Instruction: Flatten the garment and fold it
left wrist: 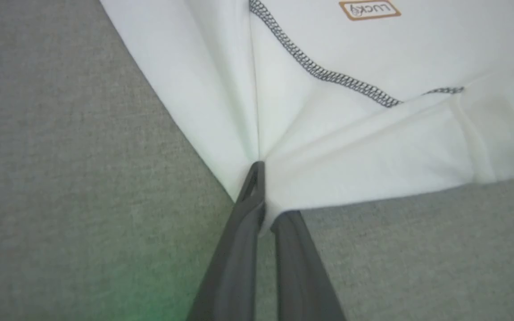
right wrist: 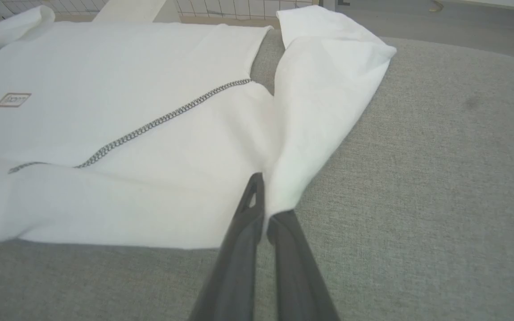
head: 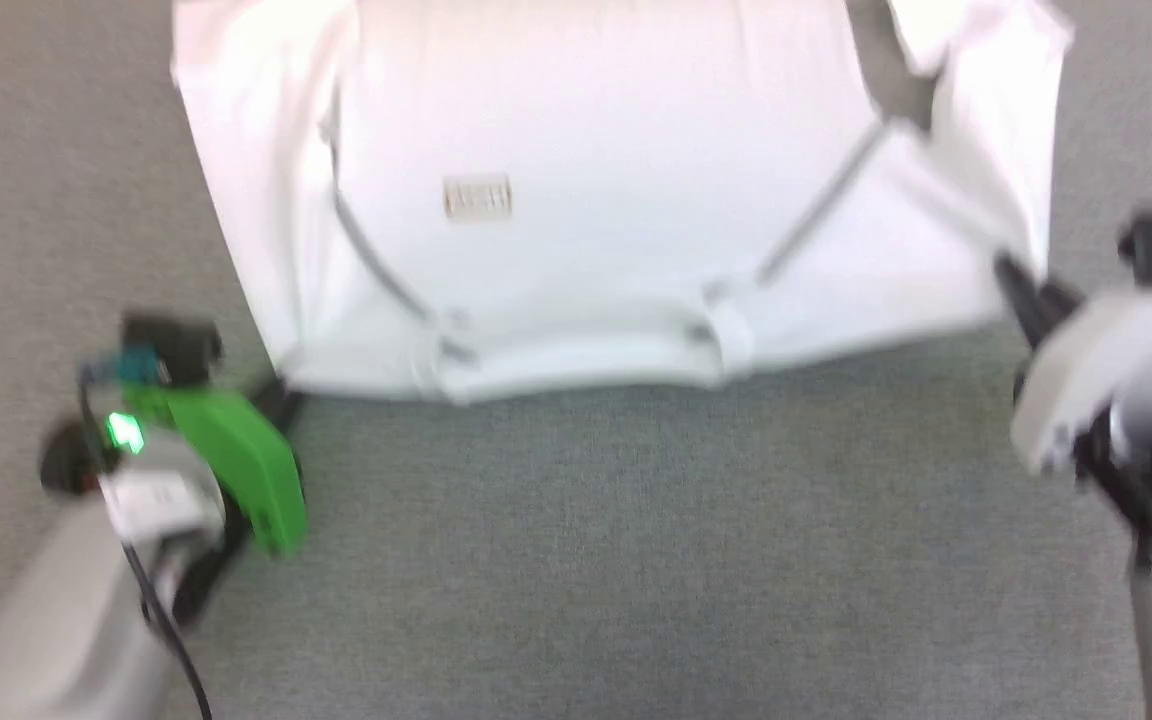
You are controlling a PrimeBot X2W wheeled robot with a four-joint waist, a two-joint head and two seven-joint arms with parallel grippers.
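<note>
Left end effector [head: 281, 395]: at the near left corner of the garment [head: 616, 200], closed on a pinch of the cloth. In the left wrist view [left wrist: 263, 196] one finger lies on top of the fabric and the tip of the other goes under it.
Right end effector [head: 1021, 285]: at the near right corner, clamped on the fabric in the same way. In the right wrist view [right wrist: 263, 196] creases fan out from the pinch.
End effector count: two, each with two dark fingers.
Bench [head: 636, 560]: covered in grey cloth, with a bare strip between the robot and the garment's near edge.
Garment position: one white top, spread across the middle of the bench with its neck band [head: 576, 355] along the near edge – the body runs toward the far edge.
Zigzag seams: two, slanting away from the neck band – the left seam [head: 376, 265] and the right seam [head: 816, 215].
Label patch [head: 477, 197]: one small tan rectangle on the chest. Its lettering is too blurred to read in the head view.
Right sleeve [right wrist: 324, 89]: running toward the bench's far edge, its end bent inward, with grey cloth showing between it and the body.
Cut off: the top of the head view crops the garment's far part, so the hem is out of sight.
Blur: the head view is soft throughout.
</note>
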